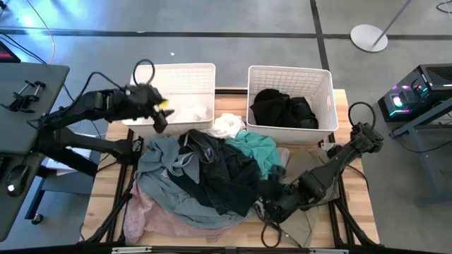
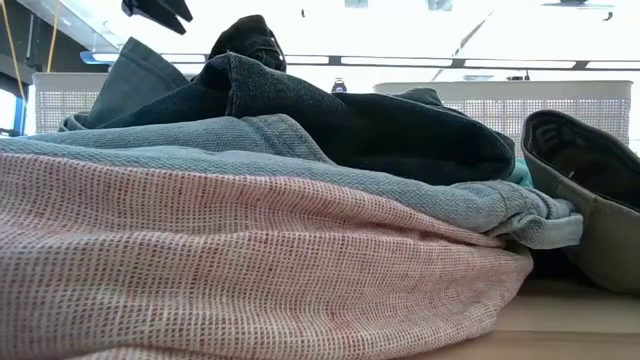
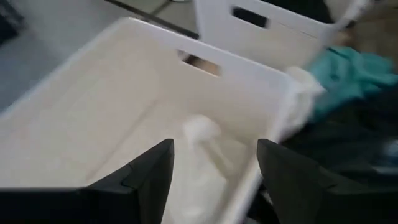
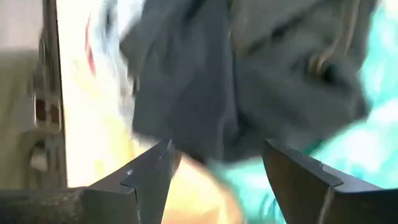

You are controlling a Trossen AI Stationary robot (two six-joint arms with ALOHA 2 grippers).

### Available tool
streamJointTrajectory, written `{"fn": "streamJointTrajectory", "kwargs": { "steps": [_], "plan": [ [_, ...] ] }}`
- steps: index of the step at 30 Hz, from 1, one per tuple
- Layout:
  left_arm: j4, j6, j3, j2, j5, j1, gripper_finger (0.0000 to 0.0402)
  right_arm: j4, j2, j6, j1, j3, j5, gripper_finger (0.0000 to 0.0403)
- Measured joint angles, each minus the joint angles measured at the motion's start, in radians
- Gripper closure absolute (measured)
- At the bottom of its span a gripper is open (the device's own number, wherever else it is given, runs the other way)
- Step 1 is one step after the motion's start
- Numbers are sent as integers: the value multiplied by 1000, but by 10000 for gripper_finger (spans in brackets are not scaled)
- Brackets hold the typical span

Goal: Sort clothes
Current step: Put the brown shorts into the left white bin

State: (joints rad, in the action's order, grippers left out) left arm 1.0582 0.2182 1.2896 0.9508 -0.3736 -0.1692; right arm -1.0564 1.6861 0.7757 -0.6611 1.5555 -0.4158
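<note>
Your left gripper [image 1: 157, 113] hangs over the near edge of the left basket [image 1: 185, 71], and its fingers [image 3: 147, 174] stand apart with nothing between them. Through that gap you look down into the basket, where a white garment [image 3: 202, 134] lies on the floor of it; from above the same white cloth [image 1: 187, 113] sits in the basket's near right corner.

Your right gripper [image 1: 272, 204] is down at the near right edge of the clothes pile [image 1: 205, 176], fingers [image 4: 146, 177] spread wide and empty. Just ahead of them you see dark grey fabric [image 4: 186, 81] with teal cloth [image 4: 367, 143] beside it; whether the fingertips touch the fabric, you cannot tell.

The pile covers the middle of the table [image 1: 357, 204]. A dark garment [image 1: 229, 173] lies on top, grey-blue denim [image 1: 166, 166] spreads to the left, a teal piece [image 1: 261, 149] shows on the right, and pale pink cloth [image 1: 152, 215] lies at the bottom near the front edge. A white piece [image 1: 227, 125] rests at the far side of the pile, just beside the two baskets.

The right basket [image 1: 289, 74] holds black clothes [image 1: 282, 109]. A beige piece [image 1: 300, 222] lies on the table under your right arm.

At table height you see the pink cloth [image 2: 230, 270] in front, denim [image 2: 300, 160] over it, and dark fabric [image 2: 380, 120] above that.
</note>
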Motion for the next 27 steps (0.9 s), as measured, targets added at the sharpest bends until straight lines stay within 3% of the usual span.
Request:
{"fn": "streamJointTrajectory", "kwargs": {
  "steps": [6,10,17,22,24,27],
  "plan": [
    [-15,98,0,9,-143,269,212,-272,54,301,-38,-4,93,167],
    [-13,159,0,39,-286,434,223,-298,45,420,-32,-120,184,169],
    [-14,200,0,149,-414,611,227,-110,-15,443,16,-457,399,199],
    [-7,244,0,245,-492,652,227,260,-29,408,63,-705,589,223],
    [-4,250,0,270,-505,654,227,388,-41,398,74,-759,606,261],
    [-10,251,0,295,-513,654,227,488,-40,368,73,-759,570,353]
  ]
}}
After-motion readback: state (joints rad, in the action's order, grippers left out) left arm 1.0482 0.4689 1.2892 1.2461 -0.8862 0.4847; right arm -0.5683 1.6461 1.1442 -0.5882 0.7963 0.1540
